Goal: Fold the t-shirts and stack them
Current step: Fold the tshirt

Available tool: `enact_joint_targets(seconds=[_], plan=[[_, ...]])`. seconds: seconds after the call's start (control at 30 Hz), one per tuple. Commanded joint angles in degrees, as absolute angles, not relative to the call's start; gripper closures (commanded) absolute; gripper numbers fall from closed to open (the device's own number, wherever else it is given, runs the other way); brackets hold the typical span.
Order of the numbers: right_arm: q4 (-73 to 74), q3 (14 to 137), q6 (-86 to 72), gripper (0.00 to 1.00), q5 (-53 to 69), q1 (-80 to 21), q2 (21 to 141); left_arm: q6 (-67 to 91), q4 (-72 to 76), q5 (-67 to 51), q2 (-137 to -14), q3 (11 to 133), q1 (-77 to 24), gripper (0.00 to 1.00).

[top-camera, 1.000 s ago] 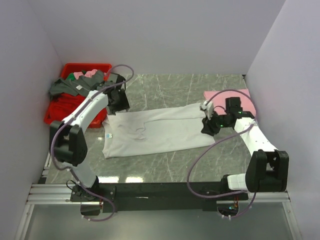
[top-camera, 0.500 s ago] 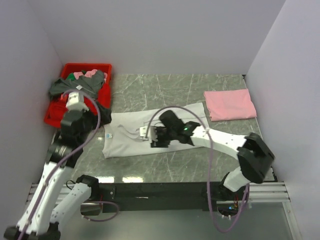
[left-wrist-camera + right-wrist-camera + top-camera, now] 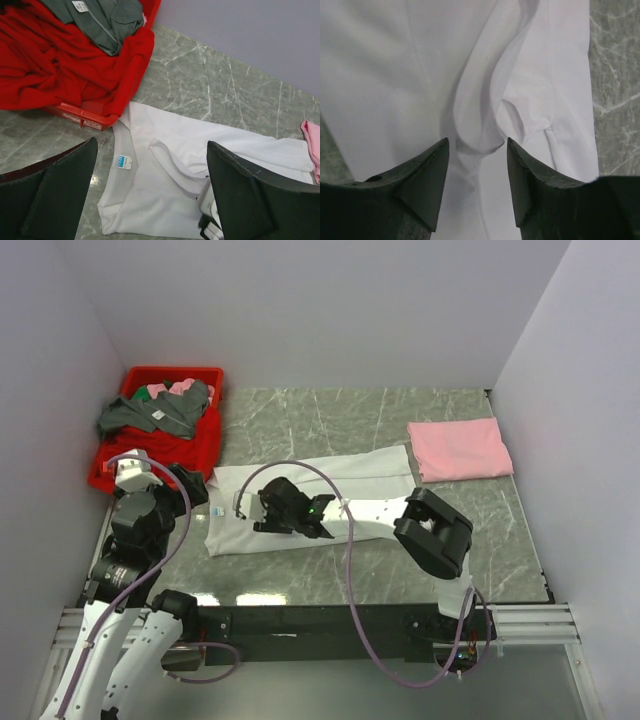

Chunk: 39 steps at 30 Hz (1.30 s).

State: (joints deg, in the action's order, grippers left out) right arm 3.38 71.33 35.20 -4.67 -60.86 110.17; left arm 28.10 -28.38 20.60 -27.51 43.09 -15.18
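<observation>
A red plastic bin [image 3: 172, 371] heaped with clothes [image 3: 155, 415] fills the left rear corner of the marbled stone counter [image 3: 330, 410]. Beside it the left arm bends close to its base, its left fingers [image 3: 192, 487] spread wide and empty. The white t-shirt [image 3: 370, 480], soft and rumpled, lies mid-counter. The right arm stretches leftward over it, and the right fingers [image 3: 262, 512] stand partly apart astride a raised crease, not pinching. The folded pink t-shirt [image 3: 460, 448] lies far right, with bare counter around it.
</observation>
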Motion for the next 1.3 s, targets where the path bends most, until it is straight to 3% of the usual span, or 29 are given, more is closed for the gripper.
enact_joint_targets(seconds=[0.0,0.23,0.3,0.43,0.53,0.57,0.67,0.93,1.03,1.13,1.2,1.27], plan=[[0.96,75.23,32.7,0.44,-8.96,-60.64,112.05,27.16,-26.1,22.06,-26.37,42.98,-15.12,0.05],[0.09,77.08,29.71,0.78,-13.18,-59.68,114.08,27.07,-26.02,21.8,-26.19,42.8,-15.03,0.05],[0.09,77.17,28.31,0.84,-13.97,-58.45,113.73,27.07,-25.93,21.71,-26.19,42.89,-15.12,0.05],[0.35,77.52,25.41,0.86,-15.3,-56.34,113.47,26.89,-25.84,21.62,-26.45,42.8,-15.12,0.05],[1.84,76.91,23.65,0.75,-14.51,-55.29,113.03,26.89,-25.93,21.71,-26.72,42.89,-15.12,0.05],[2.54,76.9,23.21,0.62,-14.07,-55.02,112.94,26.98,-25.93,21.62,-26.81,42.8,-15.12,0.05],[4.48,76.55,20.4,0.39,-12.66,-53.79,112.24,26.98,-25.84,21.53,-26.89,42.71,-15.12,0.05],[14.66,79.01,16.42,0.29,-0.2,-45.12,105.67,30.66,-25.48,15.92,-29.88,41.92,-15.12,0.02],[23.36,76.65,30.07,0.16,21.48,-38.35,98.57,41.89,-28.9,11.53,-34.18,40.53,-15.12,0.03],[25.04,67.09,43.91,0.15,35.14,-34.2,87.92,55.95,-27.44,0.64,-38.57,33.7,-15.12,0.13],[20.06,56.15,48.84,0.14,34.89,-32.52,81.51,64.57,-24.63,-7.42,-40.95,28.94,-15.29,0.21],[13.66,47.68,55.1,0.13,33.06,-30.95,72.19,69.41,-21.46,-9.49,-41.48,22.61,-16.43,0.23]])
